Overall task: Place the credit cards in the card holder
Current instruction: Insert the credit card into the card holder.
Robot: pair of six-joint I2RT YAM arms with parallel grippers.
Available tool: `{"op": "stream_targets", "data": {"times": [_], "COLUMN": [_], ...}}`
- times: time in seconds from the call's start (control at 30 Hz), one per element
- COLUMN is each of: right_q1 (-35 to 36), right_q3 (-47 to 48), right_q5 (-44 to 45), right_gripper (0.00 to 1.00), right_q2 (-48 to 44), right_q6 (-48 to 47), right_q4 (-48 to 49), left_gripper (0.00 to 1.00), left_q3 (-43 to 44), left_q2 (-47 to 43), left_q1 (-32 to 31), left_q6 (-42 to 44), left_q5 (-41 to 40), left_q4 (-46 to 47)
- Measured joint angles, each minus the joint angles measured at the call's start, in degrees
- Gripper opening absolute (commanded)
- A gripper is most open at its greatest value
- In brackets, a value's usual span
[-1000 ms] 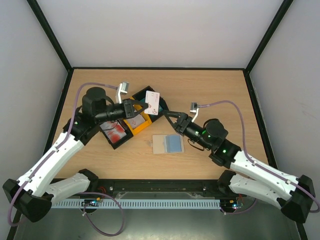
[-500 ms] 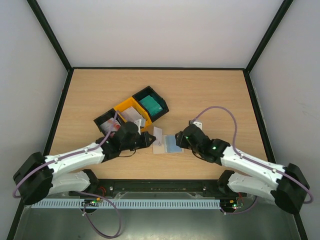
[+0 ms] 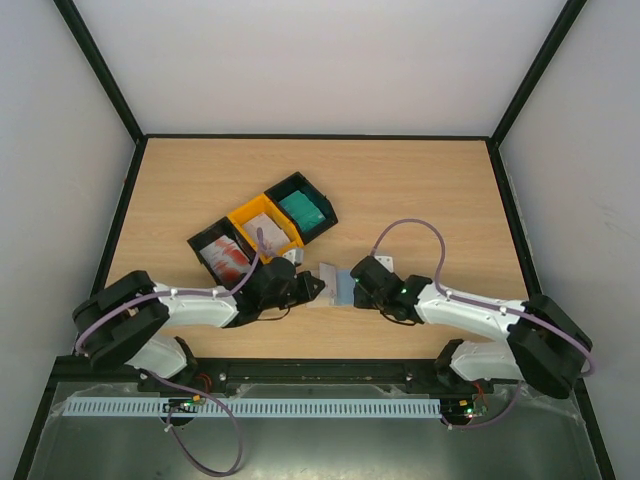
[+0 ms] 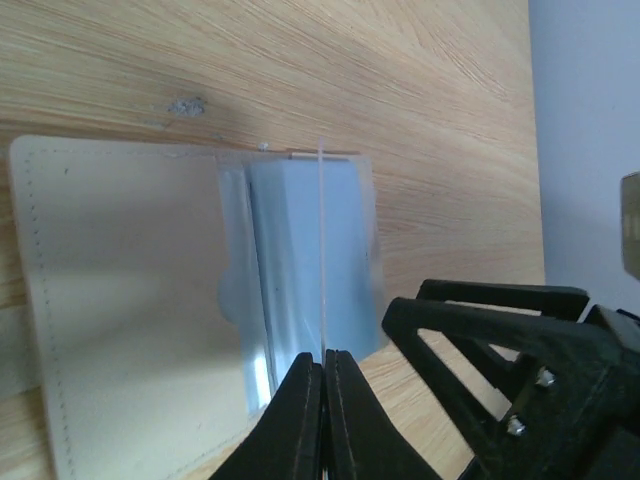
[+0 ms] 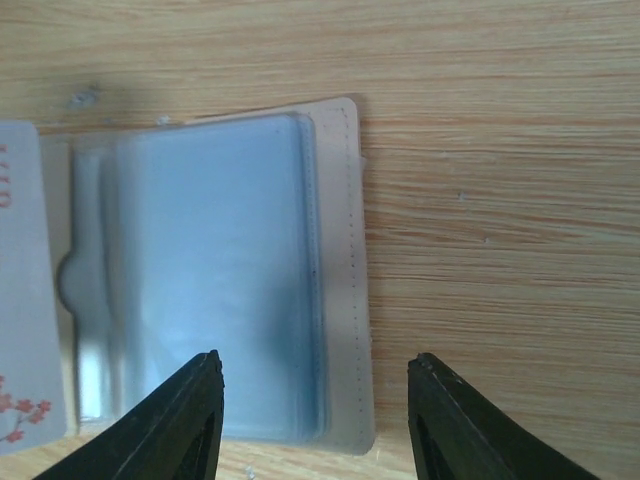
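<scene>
1. The card holder (image 4: pixel 120 300) lies open, mid near edge of the table (image 3: pixel 420 190).
2. Left tool (image 4: pixel 323 362) pinches a credit card (image 4: pixel 321 250) edge-on over its slots.
3. Right tool (image 5: pixel 315 375), wide, straddles its outer edge.

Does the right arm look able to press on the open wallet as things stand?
Probably yes. The right gripper hangs open directly over the wallet, on its blue-grey side, with nothing between them. The card in the left gripper is at the other side.
</scene>
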Motion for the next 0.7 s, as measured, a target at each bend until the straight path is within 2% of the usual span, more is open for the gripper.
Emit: {"op": "stream_targets", "data": {"times": [0.23, 0.7], "right_q1": [0.00, 0.00], "right_q3": [-0.15, -2.10], "right_q5": [0.33, 0.31], "right_gripper": [0.46, 0.41], "right_q2": [5.31, 5.27], "right_q6": [-0.61, 0.52], "right_q4": [1.31, 4.17], "left_gripper": [0.02, 0.02], "left_q3": [-0.17, -1.88], "left_q2": [4.15, 8.50], "left_q1": [-0.15, -0.55], "left_q6": [-1.95, -6.45], "left_q5": [-1.16, -1.70], "left_q4": [5.79, 12.00]}}
